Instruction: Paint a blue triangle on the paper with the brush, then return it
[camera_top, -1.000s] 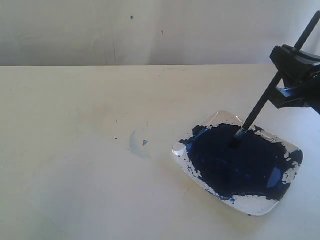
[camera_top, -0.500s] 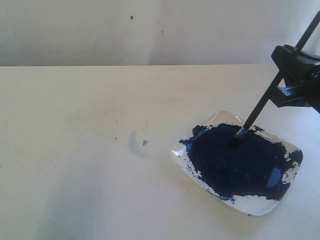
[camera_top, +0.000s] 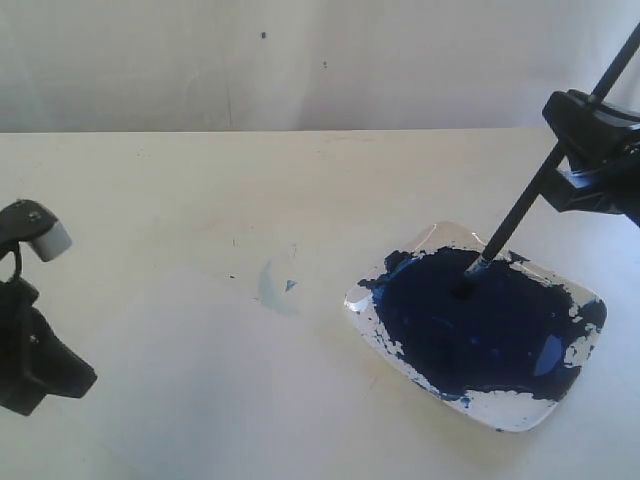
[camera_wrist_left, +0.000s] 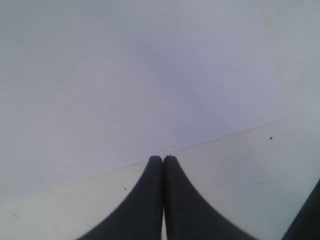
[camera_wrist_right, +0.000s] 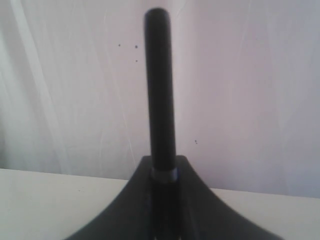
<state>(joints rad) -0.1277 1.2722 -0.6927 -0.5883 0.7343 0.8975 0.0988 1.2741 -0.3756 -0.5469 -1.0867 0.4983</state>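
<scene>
Presently the right claw (camera_top: 562, 150) grips the brush (camera_top: 510, 225) by its black handle, tilted, its tip dipped in the navy paint pool (camera_top: 470, 330) of a clear tray (camera_top: 520, 418) on the worktop (camera_top: 180, 200). The left claw (camera_wrist_left: 163, 162) hangs pinched closed, empty, well apart at the left.

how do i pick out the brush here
Find the clear dish of navy paint at the right of the table. The brush is the thin black stick slanting up from that paint into the right gripper, the only long thin thing there.
</scene>
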